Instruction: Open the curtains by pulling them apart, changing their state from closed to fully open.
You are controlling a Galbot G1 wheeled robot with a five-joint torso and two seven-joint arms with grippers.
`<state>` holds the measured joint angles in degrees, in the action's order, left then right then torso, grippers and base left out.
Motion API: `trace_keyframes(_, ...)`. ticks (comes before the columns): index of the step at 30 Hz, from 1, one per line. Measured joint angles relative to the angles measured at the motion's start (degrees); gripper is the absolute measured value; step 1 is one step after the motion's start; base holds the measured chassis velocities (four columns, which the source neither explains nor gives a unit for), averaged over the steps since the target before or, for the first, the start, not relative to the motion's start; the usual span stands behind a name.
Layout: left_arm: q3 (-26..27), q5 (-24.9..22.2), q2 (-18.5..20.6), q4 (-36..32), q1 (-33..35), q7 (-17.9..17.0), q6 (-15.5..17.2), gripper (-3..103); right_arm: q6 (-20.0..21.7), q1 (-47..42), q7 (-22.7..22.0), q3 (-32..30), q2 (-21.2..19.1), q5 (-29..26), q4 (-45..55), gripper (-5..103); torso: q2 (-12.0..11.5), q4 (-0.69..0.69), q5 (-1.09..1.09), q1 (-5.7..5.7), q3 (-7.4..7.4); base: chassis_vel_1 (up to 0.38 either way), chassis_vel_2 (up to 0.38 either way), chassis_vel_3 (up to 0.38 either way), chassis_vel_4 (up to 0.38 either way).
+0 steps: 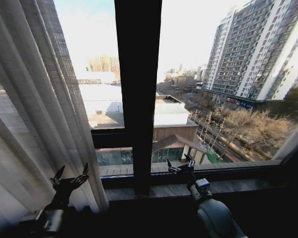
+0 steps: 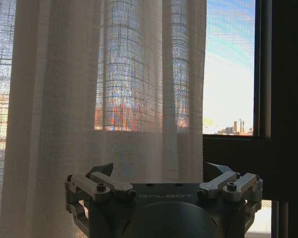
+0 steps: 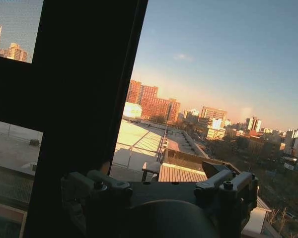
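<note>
Hanging left – curtains [image 1: 35,124] | left hand [image 1: 69,177] spread, empty – just beside

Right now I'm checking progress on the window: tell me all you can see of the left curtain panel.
The left curtain panel is sheer, cream-white, finely woven fabric in long vertical pleats, translucent against the daylight. It hangs gathered at the window's left side, leaving the glass beside it bare. The left claw stands open just before its lower folds; contact is unclear.

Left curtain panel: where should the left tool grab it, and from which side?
Probably the inner edge fold of the left curtain panel, low down near the sill. It hangs free in bunched vertical pleats right ahead of the open left tool, so come straight in from the room side and pinch one pleat. The right tool sits by the window frame.
</note>
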<state>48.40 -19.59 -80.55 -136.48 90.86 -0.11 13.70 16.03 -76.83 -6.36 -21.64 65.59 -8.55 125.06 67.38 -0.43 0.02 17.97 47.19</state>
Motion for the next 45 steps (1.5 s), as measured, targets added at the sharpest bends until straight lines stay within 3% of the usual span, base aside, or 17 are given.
trace_keyframes(3, -1.2, -1.9, 5.3, 3.6, -6.0, -2.4, 2.9, 100, -0.4, 0.2, 0.0, 0.3, -0.4, 0.1, -0.5, 100, 0.0, 0.01, -0.07, 0.02, 0.0, 0.0, 0.0, 0.0, 0.0)
trace_keyframes(8, -2.3, -5.4, 9.9, 7.3, -10.6, -4.6, 5.8, 100, -0.6, 0.6, 0.0, 0.2, -0.7, 0.1, -1.1, 100, 0.0, -0.02, -0.02, 0.03, 0.01, 0.0, 0.0, 0.0, 0.0)
trace_keyframes(14, -2.8, -6.7, 11.6, 9.5, -11.7, -4.3, 6.5, 100, -0.9, 0.9, -0.1, 0.2, -0.7, 0.2, -2.1, 100, 0.0, 0.0, 0.0, 0.02, 0.0, 0.0, 0.0, 0.0, 0.0)
trace_keyframes(21, -2.6, -8.5, 13.6, 11.7, -12.2, -0.2, 7.4, 102, -1.3, 1.4, -0.2, 0.2, 0.0, 0.4, -2.9, 100, 0.0, 0.0, -0.01, 0.02, 0.0, 0.0, 0.0, 0.0, 0.0)
trace_keyframes(23, -2.5, -8.8, 14.0, 12.8, -12.6, 0.0, 7.4, 92, -1.4, 1.5, -0.3, 0.2, 0.2, 0.4, -3.0, 100, 0.0, 0.0, -0.01, 0.02, 0.0, 0.0, 0.0, 0.0, 0.0)
trace_keyframes(25, -2.4, -8.9, 14.2, 13.2, -12.7, 0.1, 7.4, 92, -1.4, 1.5, -0.3, 0.2, 0.2, 0.4, -3.0, 100, 0.0, -0.01, -0.01, 0.02, 0.0, 0.0, 0.0, 0.0, 0.0)
trace_keyframes(26, -2.2, -8.9, 14.3, 13.6, -12.7, 0.2, 7.3, 82, -1.4, 1.5, -0.3, 0.2, 0.3, 0.4, -3.0, 100, 0.0, 0.0, -0.01, 0.02, 0.0, 0.0, 0.0, 0.0, 0.0)
trace_keyframes(28, -2.1, -8.9, 14.4, 13.8, -12.7, 0.4, 7.2, 82, -1.4, 1.5, -0.3, 0.2, 0.4, 0.5, -3.0, 100, 0.0, 0.0, -0.01, 0.01, 0.0, 0.0, 0.0, 0.0, 0.0)
trace_keyframes(32, -1.7, -8.9, 14.6, 14.2, -12.6, 1.4, 7.0, 60, -1.4, 1.7, -0.4, 0.2, 0.5, 0.5, -3.1, 100, 0.0, 0.0, -0.01, 0.02, 0.0, 0.0, 0.0, 0.0, 0.0)
trace_keyframes(34, -1.7, -8.9, 14.6, 14.2, -12.6, 1.5, 7.0, 60, -1.4, 1.8, -0.4, 0.2, 0.5, 0.5, -3.1, 100, 0.0, 0.0, -0.01, 0.02, 0.0, 0.0, 0.0, 0.0, 0.0)
trace_keyframes(35, -1.7, -8.9, 14.5, 14.3, -12.5, 1.8, 6.9, 49, -1.4, 1.8, -0.5, 0.3, 0.5, 0.5, -3.1, 100, 0.0, 0.0, 0.0, 0.02, 0.0, 0.0, 0.0, 0.0, 0.0)
trace_keyframes(38, -1.6, -8.7, 14.4, 14.3, -12.4, 2.0, 6.9, 44, -1.3, 1.8, -0.8, 0.4, 0.5, 0.4, -3.0, 100, 0.0, 0.0, 0.0, 0.01, 0.0, 0.0, 0.0, 0.0, 0.0)
trace_keyframes(45, -1.1, -8.6, 14.0, 13.8, -11.8, 2.3, 6.8, 16, -1.2, 2.4, -2.0, 1.4, 0.6, 0.1, -2.9, 100, 0.0, 0.0, 0.0, 0.02, 0.0, 0.0, 0.0, 0.0, 0.0)
